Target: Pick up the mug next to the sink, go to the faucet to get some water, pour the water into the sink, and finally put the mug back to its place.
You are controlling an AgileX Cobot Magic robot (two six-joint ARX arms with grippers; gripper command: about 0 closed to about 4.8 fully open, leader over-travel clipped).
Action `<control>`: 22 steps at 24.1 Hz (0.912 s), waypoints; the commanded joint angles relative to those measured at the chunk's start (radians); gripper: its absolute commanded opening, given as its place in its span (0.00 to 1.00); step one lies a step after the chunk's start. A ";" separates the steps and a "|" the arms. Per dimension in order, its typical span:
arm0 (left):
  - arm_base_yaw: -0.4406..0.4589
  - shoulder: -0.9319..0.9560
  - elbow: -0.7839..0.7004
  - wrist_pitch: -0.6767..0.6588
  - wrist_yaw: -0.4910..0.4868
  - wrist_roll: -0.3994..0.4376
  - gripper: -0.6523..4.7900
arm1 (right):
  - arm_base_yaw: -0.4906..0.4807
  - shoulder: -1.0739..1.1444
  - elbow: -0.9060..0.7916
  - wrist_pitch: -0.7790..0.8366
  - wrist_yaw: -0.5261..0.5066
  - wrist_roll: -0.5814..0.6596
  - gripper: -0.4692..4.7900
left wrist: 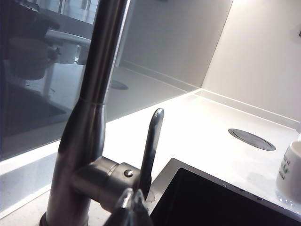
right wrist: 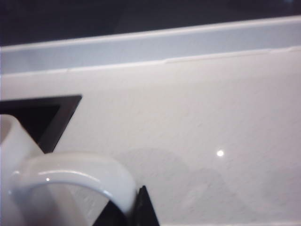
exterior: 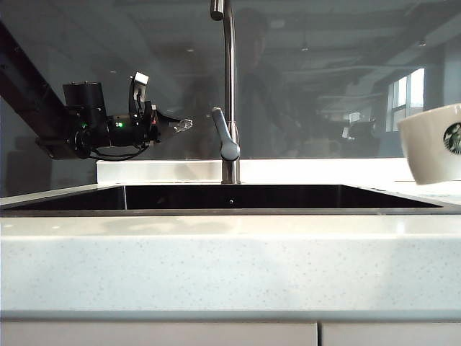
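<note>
White ceramic marks the mug [exterior: 432, 144], which hangs tilted in the air above the bench [exterior: 230, 267] at the right edge of the exterior view, its green logo facing the camera, clear of the surface beside the right end of the sink [exterior: 230, 197]. In the right wrist view the mug's handle [right wrist: 75, 176] arches across the foreground with the right gripper [right wrist: 138, 207] clamped on it; only a dark fingertip shows beside the handle. The speckled benchtop lies below, with a corner of the black basin in sight. The left gripper [exterior: 180, 125] is held in the air over the left end of the sink, pointing toward the faucet [exterior: 229, 86], its jaws together and holding nothing. The left wrist view shows those closed tips [left wrist: 131, 207] just beside the faucet's grey lever [left wrist: 150, 150], which stands upright against the brushed-steel tube; whether they touch the lever cannot be told. A round dark cover [left wrist: 251, 140] sits in the benchtop behind the sink's far corner.
</note>
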 commanded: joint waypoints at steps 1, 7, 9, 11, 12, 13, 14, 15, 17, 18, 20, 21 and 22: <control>0.002 -0.012 0.003 0.013 0.005 -0.021 0.11 | 0.005 0.027 0.005 0.142 -0.017 0.045 0.08; 0.002 -0.012 0.003 0.013 0.004 -0.021 0.11 | 0.005 0.126 0.006 0.282 -0.016 0.095 0.08; 0.002 -0.012 0.003 0.014 0.004 -0.021 0.11 | 0.005 0.144 0.006 0.287 -0.017 0.095 0.08; 0.002 -0.012 0.003 0.013 0.003 -0.021 0.11 | 0.005 0.159 0.006 0.291 -0.017 0.100 0.08; 0.002 -0.012 0.003 0.013 0.002 -0.021 0.11 | 0.005 0.162 0.006 0.293 -0.017 0.107 0.08; 0.002 -0.012 0.003 0.014 0.000 -0.020 0.11 | 0.005 0.165 0.006 0.292 -0.017 0.111 0.08; 0.002 -0.012 0.003 0.014 0.001 -0.021 0.11 | 0.005 0.169 0.006 0.293 -0.017 0.114 0.08; 0.002 -0.012 0.003 0.014 0.000 -0.020 0.11 | 0.005 0.172 0.006 0.293 -0.017 0.117 0.08; 0.002 -0.012 0.003 0.013 0.001 -0.021 0.11 | 0.006 0.180 0.006 0.292 -0.017 0.119 0.08; 0.002 -0.012 0.003 0.013 0.001 -0.021 0.11 | 0.006 0.185 0.006 0.293 -0.017 0.122 0.08; 0.002 -0.012 0.003 0.013 0.001 -0.021 0.11 | 0.007 0.186 0.006 0.291 -0.017 0.122 0.08; 0.002 -0.012 0.003 0.014 0.001 -0.021 0.11 | 0.007 0.186 0.006 0.292 -0.017 0.122 0.08; 0.002 -0.012 0.003 0.014 0.001 -0.021 0.11 | 0.007 0.186 0.006 0.292 -0.017 0.122 0.08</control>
